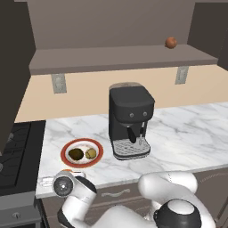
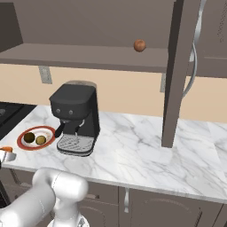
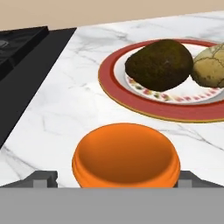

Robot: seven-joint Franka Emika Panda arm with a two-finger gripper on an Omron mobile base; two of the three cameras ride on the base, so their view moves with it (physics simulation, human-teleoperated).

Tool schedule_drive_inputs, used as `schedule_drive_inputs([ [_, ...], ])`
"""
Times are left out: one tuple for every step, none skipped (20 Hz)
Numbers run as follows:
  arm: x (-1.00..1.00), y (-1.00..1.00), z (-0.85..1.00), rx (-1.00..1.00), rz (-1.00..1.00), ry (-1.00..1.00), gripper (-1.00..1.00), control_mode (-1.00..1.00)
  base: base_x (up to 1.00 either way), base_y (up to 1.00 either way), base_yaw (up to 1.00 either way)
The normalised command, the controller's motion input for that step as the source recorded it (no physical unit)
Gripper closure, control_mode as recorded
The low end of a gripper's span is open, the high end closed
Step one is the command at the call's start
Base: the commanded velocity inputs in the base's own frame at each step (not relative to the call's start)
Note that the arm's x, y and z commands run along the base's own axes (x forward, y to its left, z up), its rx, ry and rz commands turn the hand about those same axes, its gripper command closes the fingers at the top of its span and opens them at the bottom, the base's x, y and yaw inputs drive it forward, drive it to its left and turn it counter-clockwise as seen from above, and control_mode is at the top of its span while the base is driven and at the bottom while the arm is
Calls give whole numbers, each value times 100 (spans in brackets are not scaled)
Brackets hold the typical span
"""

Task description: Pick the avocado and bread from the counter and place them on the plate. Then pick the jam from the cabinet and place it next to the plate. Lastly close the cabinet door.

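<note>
The plate [image 3: 131, 103] with its red rim lies on the white marble counter [image 3: 65, 109]. On it sit the dark avocado [image 3: 159, 64] and, to its right, the tan bread [image 3: 210, 68]. The orange jam [image 3: 126, 155] stands on the counter just in front of the plate, near the front edge. My gripper [image 3: 116, 177] is open, one fingertip [image 3: 43, 177] on each side of the jam with a gap on the left side. From the left base view the plate [image 1: 67, 153] and a sliver of the jam [image 1: 67, 170] show above my wrist. The cabinet door [image 2: 177, 66] hangs open.
A black coffee machine [image 1: 130, 120] stands right of the plate. The dark stove [image 3: 22, 57] borders the counter on the left. A reddish-brown ball [image 1: 170, 42] rests on the cabinet shelf [image 1: 116, 58]. Open marble stretches to the right of the machine [image 2: 142, 150].
</note>
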Motion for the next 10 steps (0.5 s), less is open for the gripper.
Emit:
schedule_drive_inputs([
  [-1, -38, 0, 13, 0, 0, -100, -100, 0, 0, 0],
  [0, -36, 0, 13, 0, 2, -100, -100, 0, 0, 0],
  [0, -35, 0, 13, 0, 7, -100, -100, 0, 0, 0],
  [0, -30, 0, 13, 0, 8, -100, -100, 0, 0, 0],
  [0, -29, 0, 14, 0, 12, -100, -100, 0, 0, 0],
  [0, -23, 0, 13, 0, 13, -100, -100, 0, 0, 0],
  [0, -16, 0, 11, 0, 13, -100, -100, 0, 0, 0],
  [0, 0, -9, 8, 0, 16, -100, -100, 0, 0, 0],
  [0, 0, -17, 5, 0, 16, -100, -100, 0, 0, 0],
  [-1, 0, -17, 9, 0, 17, -100, -100, 0, 0, 0],
])
